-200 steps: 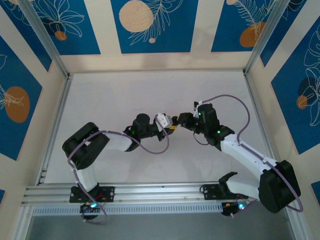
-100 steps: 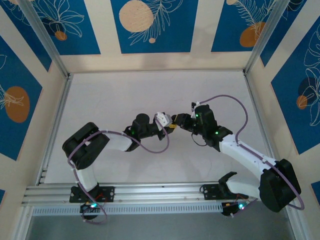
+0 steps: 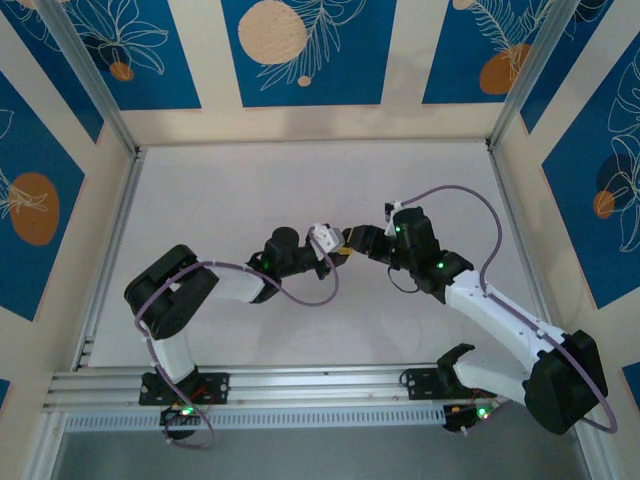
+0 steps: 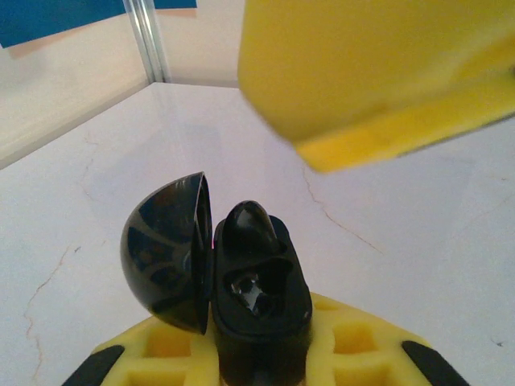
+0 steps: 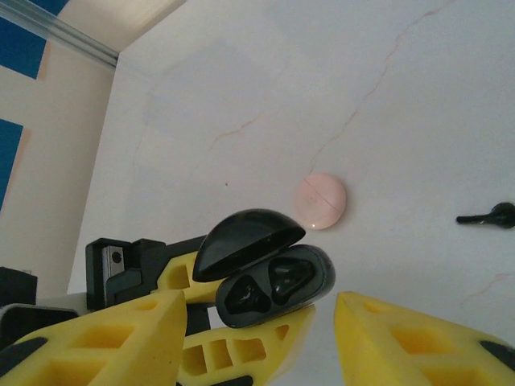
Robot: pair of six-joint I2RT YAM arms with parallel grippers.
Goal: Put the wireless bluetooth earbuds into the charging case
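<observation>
Two yellow fingers (image 4: pixel 173 354) of the left gripper (image 4: pixel 261 358) were pressed onto the lower body of the charging case (image 4: pixel 261 310), pinching it with its open side toward the wrist camera; its lid (image 4: pixel 165 253) was swung open to the left on its hinge, domed and glossy black; the near socket in the case looked hollow; a rounded black piece stood up from the far socket, could not tell for sure if it was a seated earbud. Right gripper (image 5: pixel 259 305) had its jaws spread wide, nothing between the pads; its yellow fingers (image 5: pixel 113 338) sat either side of the case in the right wrist view, apart from it; one of them showed as a big blurred yellow block at the top of the left wrist view, above the case and not touching. One loose earbud (image 5: pixel 489 215), tiny and black with a short stem, lay on the table (image 5: pixel 386 96) well to the right of the case, near the frame edge; a pink disc (image 5: pixel 323 201) lay on the table just beyond the case, apart from the earbud. From above, left arm (image 3: pixel 230 280) and right arm (image 3: pixel 500 310) met tip to tip near the middle of the white table; the case was too small to make out there.
</observation>
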